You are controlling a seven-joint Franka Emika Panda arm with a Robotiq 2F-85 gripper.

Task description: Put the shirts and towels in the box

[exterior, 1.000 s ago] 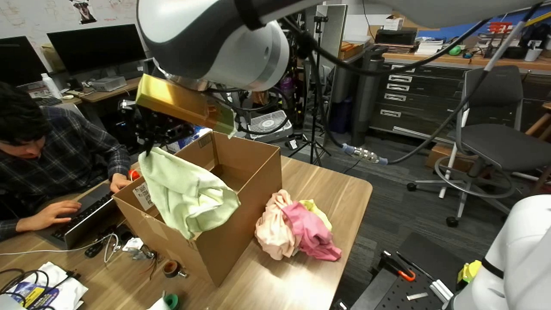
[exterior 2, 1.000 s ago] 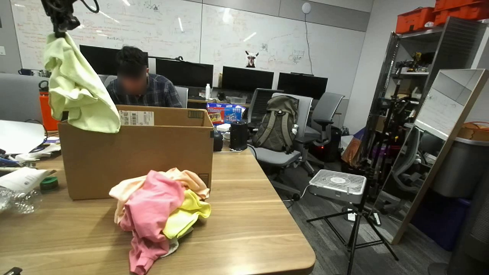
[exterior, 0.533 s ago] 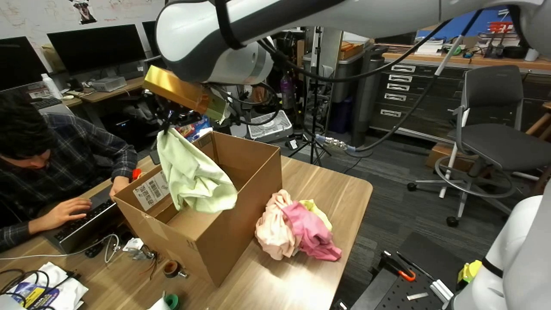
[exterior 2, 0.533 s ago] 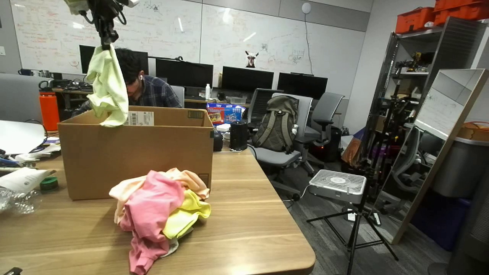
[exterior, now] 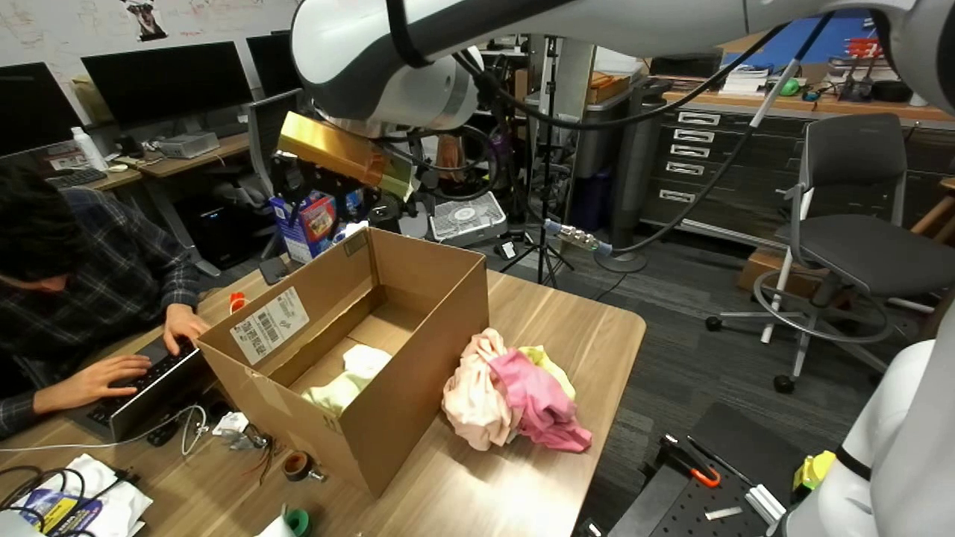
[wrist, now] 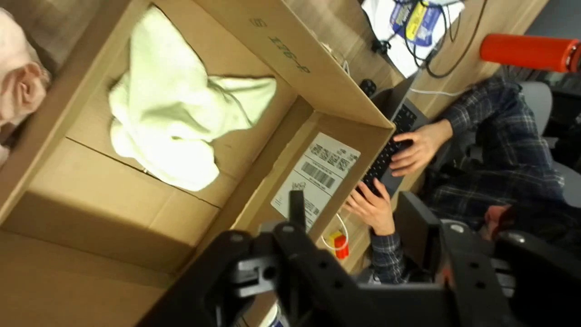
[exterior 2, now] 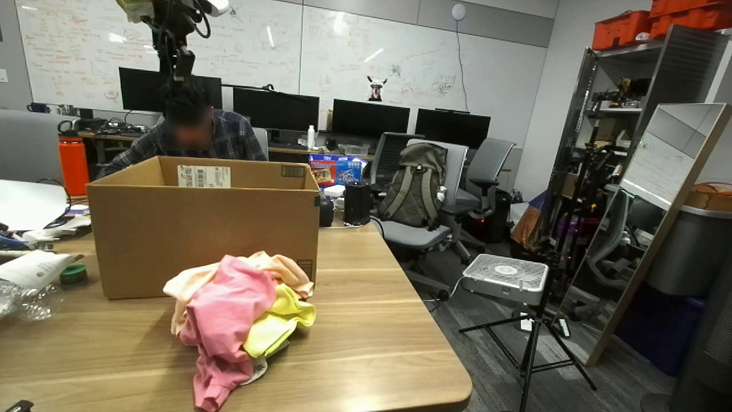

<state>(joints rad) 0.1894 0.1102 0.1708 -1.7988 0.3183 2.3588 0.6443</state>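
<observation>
Wrist view: the pale green cloth (wrist: 177,102) lies inside the box (wrist: 317,77), its placing apparently done; the pincer (wrist: 358,211) is spread apart. Next, the pink cloth (exterior 2: 229,306) should be gripped from the surface (exterior 2: 372,337).

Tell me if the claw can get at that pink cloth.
Probably yes: the claw is open above the box, nothing covers the pink cloth, with only the box's wall to clear.
</observation>
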